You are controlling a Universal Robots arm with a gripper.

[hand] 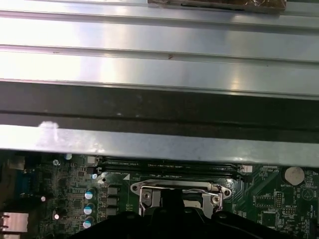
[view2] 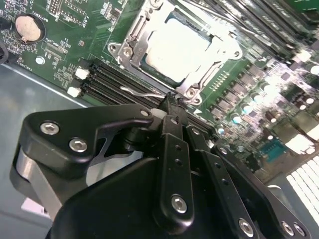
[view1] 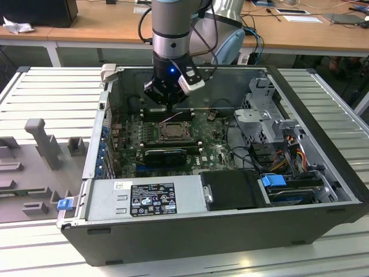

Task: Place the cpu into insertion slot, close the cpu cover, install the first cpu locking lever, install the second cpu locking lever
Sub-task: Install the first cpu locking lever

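One gripper (view2: 172, 99) hung with its jaws drawn narrow, nothing between them, just beside the cpu cover (view2: 130, 37) closed over the cpu (view2: 182, 50) ahead of them.

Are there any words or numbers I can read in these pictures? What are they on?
Black label on the grey power supply box: white print, too small to read.
White sticker beside it: too small to read.
Green circuit board in the second wrist view: tiny white lettering, blurred.
So none can be read.
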